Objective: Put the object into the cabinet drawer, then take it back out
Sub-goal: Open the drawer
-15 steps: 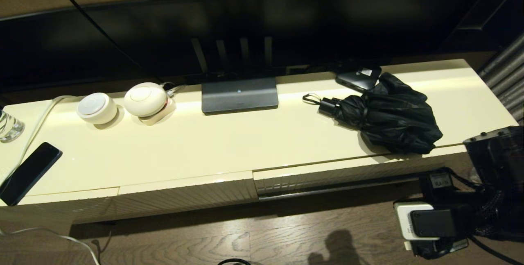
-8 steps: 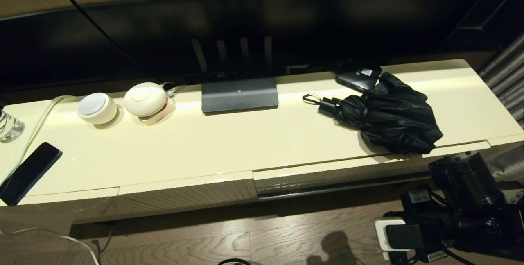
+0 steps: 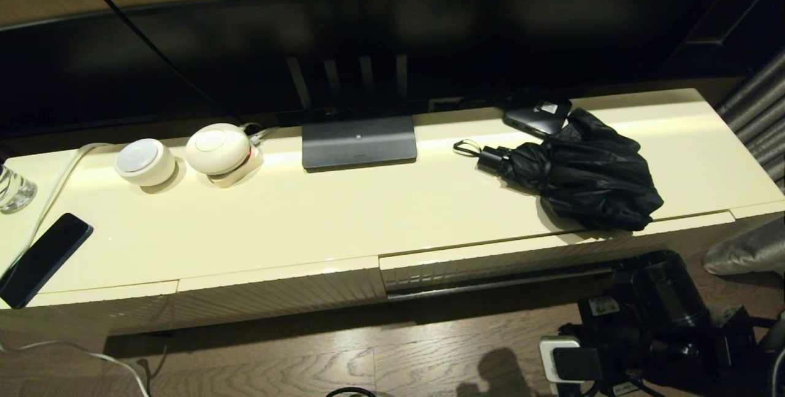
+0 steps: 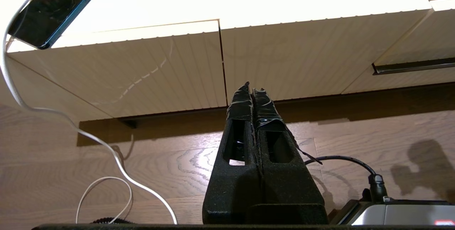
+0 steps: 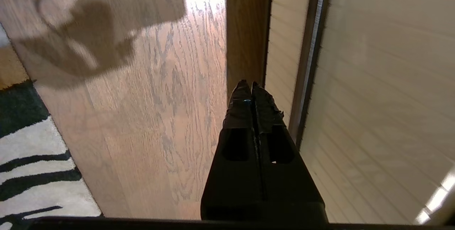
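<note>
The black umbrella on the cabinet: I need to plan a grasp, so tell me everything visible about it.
The black compact umbrella lies on its side on the glossy cream cabinet top, towards the right, near the front edge. Its loose fabric canopy is bunched and crumpled, not strapped. A short black cylindrical handle points left, ending in a thin wrist loop. At the back its fabric meets a small flat black box. No gripper touches it.

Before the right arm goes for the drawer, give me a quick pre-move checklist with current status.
1. Umbrella on the cabinet top, untouched: ok.
2. Drawer open enough for loading: not ok, only slightly proud of the neighbouring panel.
3. Right gripper empty, fingers together, low beside the ribbed front: ok.
4. Left gripper parked shut over the floor: ok.
5. Small black box touches the umbrella canopy: yes.
</note>
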`<state>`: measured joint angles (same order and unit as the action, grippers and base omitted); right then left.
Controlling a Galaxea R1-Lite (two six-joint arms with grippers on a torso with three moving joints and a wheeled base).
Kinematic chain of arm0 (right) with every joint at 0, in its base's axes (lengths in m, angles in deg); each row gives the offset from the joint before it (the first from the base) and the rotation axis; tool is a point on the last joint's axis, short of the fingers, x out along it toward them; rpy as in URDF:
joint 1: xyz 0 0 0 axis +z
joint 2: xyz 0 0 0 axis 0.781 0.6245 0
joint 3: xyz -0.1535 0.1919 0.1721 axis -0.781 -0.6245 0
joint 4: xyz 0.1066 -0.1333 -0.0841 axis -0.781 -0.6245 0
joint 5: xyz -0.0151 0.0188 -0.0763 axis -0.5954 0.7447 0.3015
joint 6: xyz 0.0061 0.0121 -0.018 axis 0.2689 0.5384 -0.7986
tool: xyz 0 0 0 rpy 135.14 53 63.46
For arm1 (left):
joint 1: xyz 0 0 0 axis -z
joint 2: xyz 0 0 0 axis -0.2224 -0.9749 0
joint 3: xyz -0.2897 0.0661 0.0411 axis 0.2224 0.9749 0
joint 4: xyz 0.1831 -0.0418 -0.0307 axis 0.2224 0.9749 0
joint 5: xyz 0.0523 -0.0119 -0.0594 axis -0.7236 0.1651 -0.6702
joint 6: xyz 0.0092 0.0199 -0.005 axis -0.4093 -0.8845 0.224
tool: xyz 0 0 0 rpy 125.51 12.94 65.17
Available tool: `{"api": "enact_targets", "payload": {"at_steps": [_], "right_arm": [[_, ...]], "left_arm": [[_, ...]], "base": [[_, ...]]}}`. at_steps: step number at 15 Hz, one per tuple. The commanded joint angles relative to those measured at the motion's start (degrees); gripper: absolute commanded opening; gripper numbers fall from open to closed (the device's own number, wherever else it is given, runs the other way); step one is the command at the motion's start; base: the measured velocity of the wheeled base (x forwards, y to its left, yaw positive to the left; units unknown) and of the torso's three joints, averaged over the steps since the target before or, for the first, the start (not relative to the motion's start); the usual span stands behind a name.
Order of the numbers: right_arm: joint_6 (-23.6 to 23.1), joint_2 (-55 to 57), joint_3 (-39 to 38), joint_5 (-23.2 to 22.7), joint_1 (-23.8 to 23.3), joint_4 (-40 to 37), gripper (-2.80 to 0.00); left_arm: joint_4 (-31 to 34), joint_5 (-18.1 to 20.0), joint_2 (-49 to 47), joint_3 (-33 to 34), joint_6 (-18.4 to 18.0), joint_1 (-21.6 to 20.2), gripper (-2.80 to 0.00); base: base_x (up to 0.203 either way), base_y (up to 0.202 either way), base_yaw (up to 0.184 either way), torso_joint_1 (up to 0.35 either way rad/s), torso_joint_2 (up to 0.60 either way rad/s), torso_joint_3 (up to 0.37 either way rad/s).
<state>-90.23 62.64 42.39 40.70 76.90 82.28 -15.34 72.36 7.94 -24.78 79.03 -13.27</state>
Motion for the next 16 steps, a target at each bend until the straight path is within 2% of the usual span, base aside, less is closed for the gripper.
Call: {"api": "enact_targets", "payload": {"at_steps": [1, 7, 8, 14, 16], "right_arm": [[-0.4, 3.1, -0.2, 0.7, 0.3, 1.5, -2.80], [-0.4, 7.9, -0.7, 1.0, 0.5, 10.0, -2.80], [-0.4, 7.9, -0.7, 1.0, 0.5, 9.9, 0.00], [-1.1, 8.7, 0.3, -0.1, -0.3, 8.9, 0.00], [-2.7, 7.6, 0.4, -0.6, -0.9, 5.2, 0.00]], "left_arm": [[0.0, 0.0, -0.1, 0.2, 0.0, 0.0, -2.80], [0.0, 0.0, -0.1, 0.2, 0.0, 0.0, -2.80], [0.0, 0.0, -0.1, 0.2, 0.0, 0.0, -2.80], [0.0, 0.0, -0.1, 0.2, 0.0, 0.0, -2.80], [0.1, 0.0, -0.1, 0.2, 0.0, 0.0, -2.80]], "base": [[0.000, 0.000, 0.000, 0.000, 0.00, 0.000], [0.000, 0.000, 0.000, 0.000, 0.00, 0.000], [0.000, 0.000, 0.000, 0.000, 0.00, 0.000], [0.000, 0.000, 0.000, 0.000, 0.00, 0.000], [0.000, 0.000, 0.000, 0.000, 0.00, 0.000]]}}
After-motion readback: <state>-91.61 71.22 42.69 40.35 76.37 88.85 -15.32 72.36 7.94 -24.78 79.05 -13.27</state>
